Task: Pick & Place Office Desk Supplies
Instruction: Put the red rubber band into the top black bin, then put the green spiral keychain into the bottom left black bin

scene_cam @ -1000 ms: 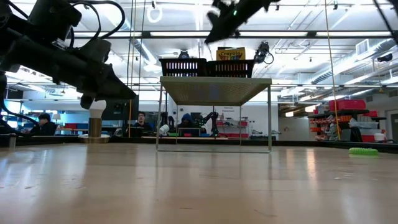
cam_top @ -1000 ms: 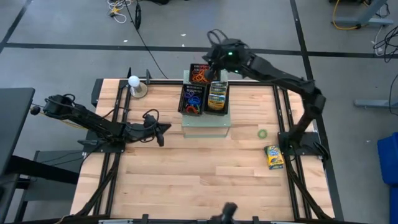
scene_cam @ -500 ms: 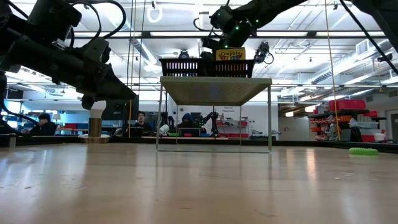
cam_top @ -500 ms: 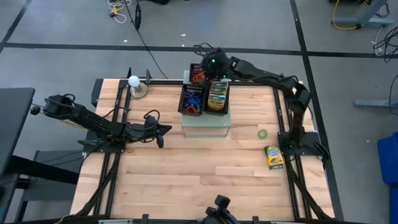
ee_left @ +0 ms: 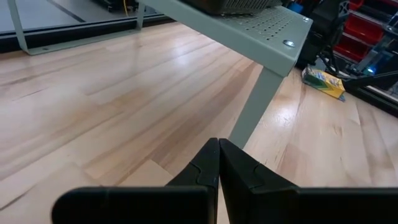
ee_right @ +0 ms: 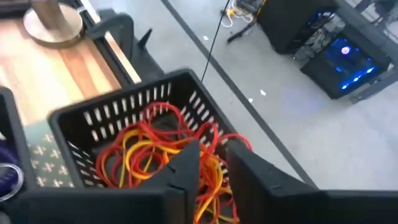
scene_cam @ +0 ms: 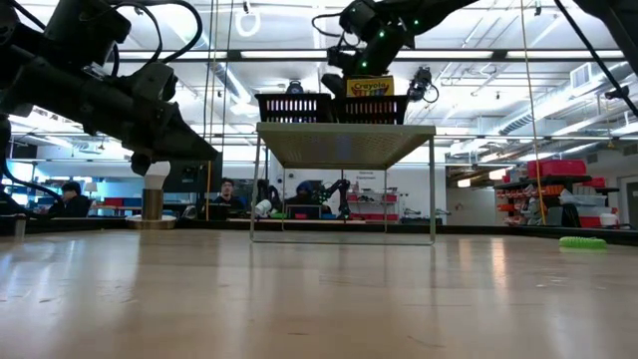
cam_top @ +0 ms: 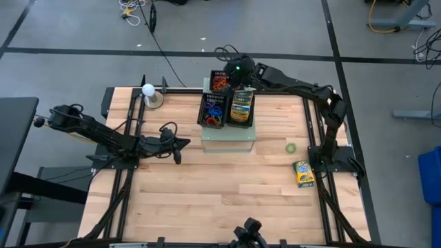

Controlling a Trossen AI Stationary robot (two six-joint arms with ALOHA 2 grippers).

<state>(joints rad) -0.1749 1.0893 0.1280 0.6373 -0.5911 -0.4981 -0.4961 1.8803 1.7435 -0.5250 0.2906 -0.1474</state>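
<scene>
Over the far tray: the right gripper (cam_top: 224, 78) hangs above the tangle of rubber bands (ee_right: 165, 146), its fingers (ee_right: 180, 168) parted by a narrow gap with nothing between them.
Rubber bands: an orange and red heap in the black mesh tray (ee_right: 118, 102) at the far end of the pale-green perforated box (cam_top: 229, 141).
Coloured loops: blue, purple and red ones lie in the near-left tray (cam_top: 212, 110).
Crayon boxes: at least two stand in the tray (cam_top: 240, 107) beside the loops; another crayon box (cam_top: 303, 173) lies flat on the table (cam_top: 220, 186) near the right arm's base.
Green loop: alone on the wood (cam_top: 291, 147), between the perforated box and the loose crayon box.
Change: a second ago the right gripper was higher over the band tray, with its fingers shut; it has since come down and the fingers have begun to part.
Left gripper (cam_top: 180, 146): unmoved, low over the table left of the perforated box, fingers (ee_left: 214, 165) pressed together, holding nothing.
Right wrist view only: the gap between the fingers.
Low view only: the perforated box standing raised on thin legs (scene_cam: 345, 132), trays on top, people at desks far behind.
Left wrist view only: one box leg and the loose crayon box beyond it.
</scene>
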